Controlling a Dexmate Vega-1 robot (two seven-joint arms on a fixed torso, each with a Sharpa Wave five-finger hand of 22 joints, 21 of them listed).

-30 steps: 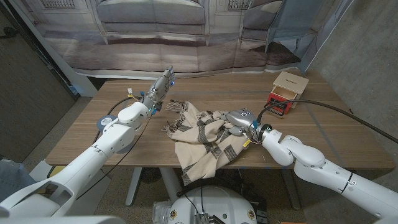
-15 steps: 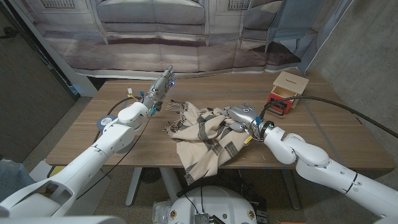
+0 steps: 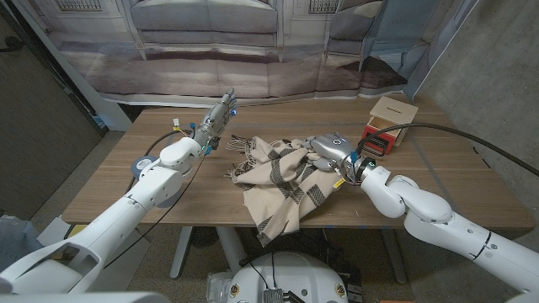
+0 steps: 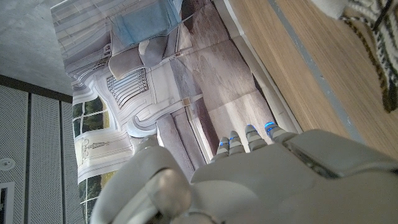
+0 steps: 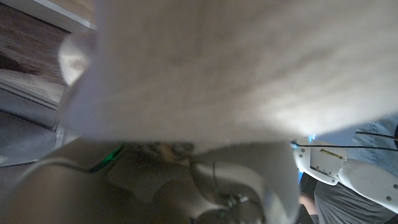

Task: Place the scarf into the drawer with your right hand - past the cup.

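Right hand (image 3: 328, 151) fingers curled down into the scarf (image 3: 282, 172), bunching the cloth at its right end; hand sits on top of the fabric, back of hand up, in the head view. Right wrist view mostly blurred pale cloth (image 5: 205, 68) draped right over the hand (image 5: 180, 180), fingers not resolvable there. Scarf is beige with dark stripes and a fringed edge, spread crumpled across the middle of the wooden table (image 3: 152, 198), one corner hanging over the near edge toward the robot. Fringe end points toward the left hand but stays apart from it. Drawer (image 3: 381, 135) is a small red box with a cardboard-coloured open top part behind it, at the table's far right, just beyond the right hand; the scarf is not in it, its right end held up off the table by the right hand. Black cable runs from the right wrist past the drawer toward the right edge. Left hand (image 3: 221, 114) held up off the table at the far middle-left, fingers straight and together, pointing away from the robot, holding nothing. Left wrist view shows the left hand's back (image 4: 261, 180) with fingertips (image 4: 252, 132) extended, table edge and a bit of striped scarf (image 4: 373, 25) beyond. Printed backdrop (image 3: 253, 42) of a sofa stands behind the table.
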